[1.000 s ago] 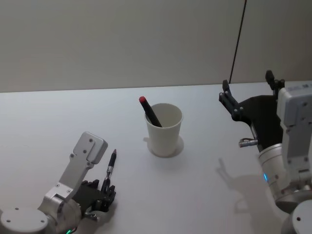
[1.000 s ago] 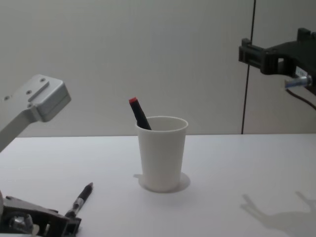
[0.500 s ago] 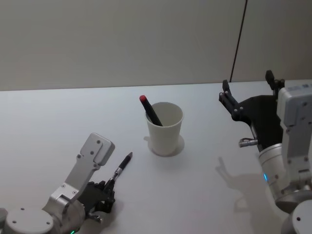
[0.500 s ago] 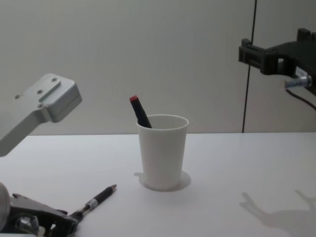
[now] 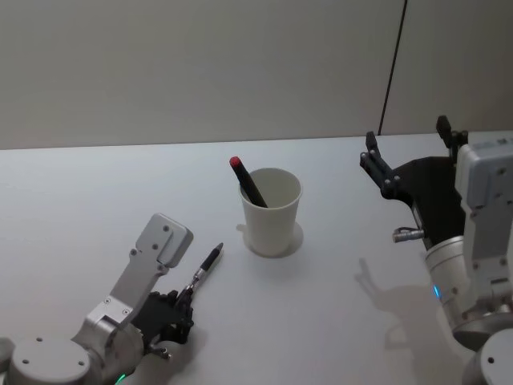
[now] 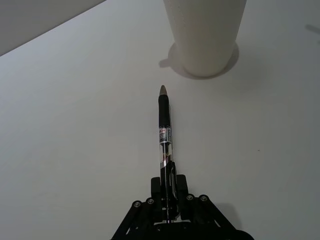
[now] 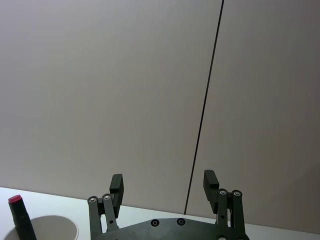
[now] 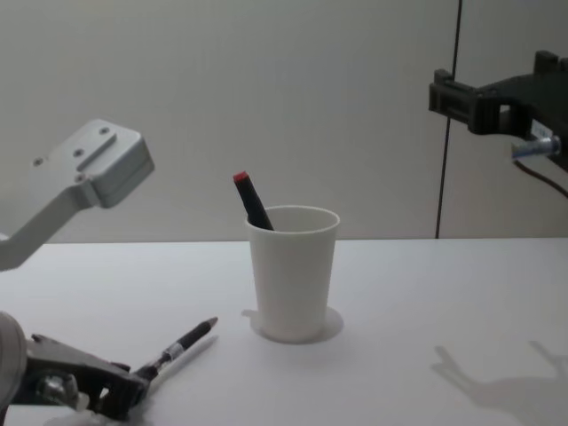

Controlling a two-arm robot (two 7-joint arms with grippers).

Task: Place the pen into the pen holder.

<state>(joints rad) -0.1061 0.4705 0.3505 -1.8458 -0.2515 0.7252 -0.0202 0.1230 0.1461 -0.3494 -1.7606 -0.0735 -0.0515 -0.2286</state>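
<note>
white table (image 5: 80, 184): beside the cup (image 5: 271, 216), our left gripper (image 6: 167, 192) clamps the pen (image 6: 165, 135) by its tail; light, stiff, probably slippery. right gripper (image 7: 163, 179) parked, spread.

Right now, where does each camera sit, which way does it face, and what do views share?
Head: high, looking down at the table; left gripper holding the pen lower left, open right gripper raised right.
Chest: lower, looking across at the cup side-on; both grippers at its edges.
Left wrist: on the left arm, looking along the pen toward the cup; own fingers.
Right wrist: on the right arm, facing the wall; own fingers.
Shared: all four show the cup.
</note>
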